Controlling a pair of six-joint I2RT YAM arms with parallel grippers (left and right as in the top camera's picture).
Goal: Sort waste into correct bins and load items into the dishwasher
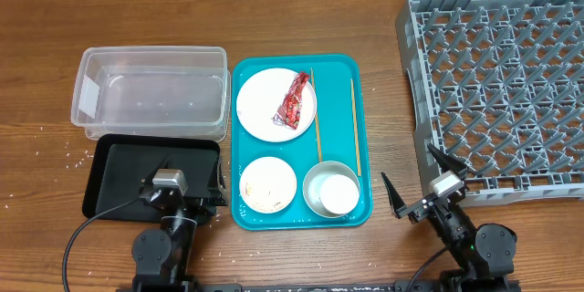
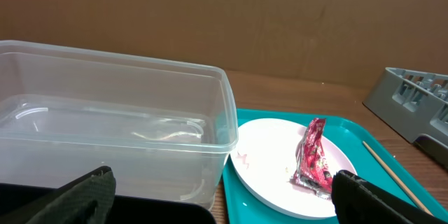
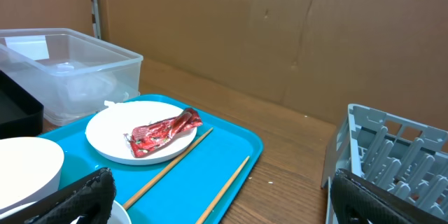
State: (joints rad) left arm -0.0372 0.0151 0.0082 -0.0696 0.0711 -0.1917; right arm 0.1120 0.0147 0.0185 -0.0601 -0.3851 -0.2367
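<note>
- Teal tray (image 1: pixel 235 146) sits mid-desk (image 1: pixel 365 18) in the overhead view. On it, the large plate (image 1: pixel 265 109) is at 11 o'clock, with the red-and-silver foil wrapper (image 1: pixel 294 100) lying on its 2 o'clock side. The small plate (image 1: pixel 268 184) is at 7 o'clock and the bowl (image 1: pixel 315 175), with the cup (image 1: pixel 338 192) nested inside, at 5 o'clock. The two chopsticks (image 1: pixel 355 128) lie lengthwise between 12 and 6.
- The clear tub (image 1: pixel 151 91) stands at 10 o'clock of the desk, the black tray (image 1: pixel 119 169) just below it, and the grey dish rack (image 1: pixel 502 82) at 3 o'clock.
- The left pincer (image 1: pixel 181 192) hangs over the black tray, and the right pincer (image 1: pixel 420 180) sits between the teal tray and the rack. Its jaws are spread wide and hold nothing.
- Pale specks on the small plate may be crumbs, but the view is too coarse to be sure.
- In the left wrist view the left pincer's jaws are splayed fully apart and empty. The wrapper lies at 2 o'clock ahead, on the plate's far half.
- In the right wrist view the right pincer's jaws are equally wide and bare. The wrapper is at 10 o'clock and the rack at 3 o'clock.
- The likely first step is moving the wrapper to a bin, and the left arm is nearer.
- To do it well, come down over the wrapper's middle with the jaws set across its narrow width and close lightly, so the plate is not dragged. Lift clear of the tub wall before letting go.
</note>
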